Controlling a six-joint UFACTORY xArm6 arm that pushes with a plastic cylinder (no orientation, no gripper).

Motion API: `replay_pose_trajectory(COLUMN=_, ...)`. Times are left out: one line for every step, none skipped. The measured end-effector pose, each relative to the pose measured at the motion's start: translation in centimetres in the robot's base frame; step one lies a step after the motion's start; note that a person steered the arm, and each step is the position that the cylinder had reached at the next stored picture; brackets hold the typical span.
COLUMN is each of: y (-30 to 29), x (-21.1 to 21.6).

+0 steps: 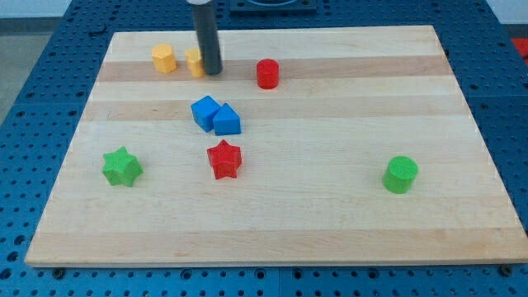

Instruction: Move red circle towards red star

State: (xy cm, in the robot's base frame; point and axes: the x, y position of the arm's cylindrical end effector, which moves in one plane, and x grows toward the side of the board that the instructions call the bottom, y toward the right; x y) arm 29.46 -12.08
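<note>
Pale wooden board (pixel 330 214) fills the frame, laid over a blue perforated bench, and the blocks are scattered wide across it. Up in the upper left the arm's dark rod comes straight down, and its tip (pixel 213 72) sits pressed against a small yellow block (pixel 195 62), whose shape is half hidden behind the rod; a yellow hexagonal block (pixel 164 58) stands just to the left of that. No pincer on this arm at all, so there is nothing to call released or clenched: the rod only pushes. Now the piece that matters, the red circle, a short red cylinder (pixel 267 73), stands in the upper middle, to the right of the tip and clear of it, untouched. Its target, the red star block (pixel 223 159), lies below and a little left, near the centre of the frame. Between them, slightly left of the direct line, sit a blue cube (pixel 205 112) and a blue wedge-like block (pixel 227 121), touching each other, and they look close enough to get clipped. The likely call is for the tip to swing round to the upper right side of the cylinder, so a push drives it down and left. Off the route, a green star block (pixel 122 167) waits at lower left and a green cylinder (pixel 401 174) at lower right.
</note>
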Motion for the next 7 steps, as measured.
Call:
replay_pose_trajectory(y=-3.3, x=0.0)
replay_pose_trajectory(y=-4.1, x=1.4)
replay_pose_trajectory(y=-2.4, x=3.9)
replay_pose_trajectory(y=1.2, x=4.9)
replay_pose_trajectory(y=5.2, x=3.7)
replay_pose_trajectory(y=8.5, x=0.9)
replay_pose_trajectory(y=12.0, x=-0.6)
